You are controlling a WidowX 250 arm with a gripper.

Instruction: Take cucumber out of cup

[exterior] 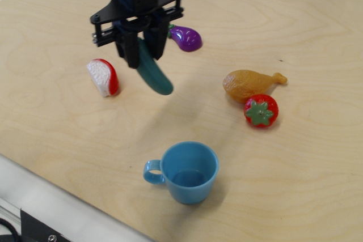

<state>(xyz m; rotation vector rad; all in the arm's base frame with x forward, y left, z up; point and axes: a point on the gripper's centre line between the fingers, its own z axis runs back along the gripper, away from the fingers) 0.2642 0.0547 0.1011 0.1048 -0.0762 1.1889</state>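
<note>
The dark green cucumber (154, 76) hangs tilted from my gripper (144, 52), which is shut on its upper end and holds it in the air over the table's left middle. The light-blue cup (187, 172) stands upright near the front edge with its loop handle to the left; it is empty. The cucumber is well above and behind-left of the cup, apart from it.
A purple eggplant (186, 38) lies just right of the gripper. A red and white toy piece (103, 76) lies to its left. An orange chicken drumstick (250, 83) and a red tomato (261, 110) lie at the right. The table's front edge (68, 196) runs diagonally at lower left.
</note>
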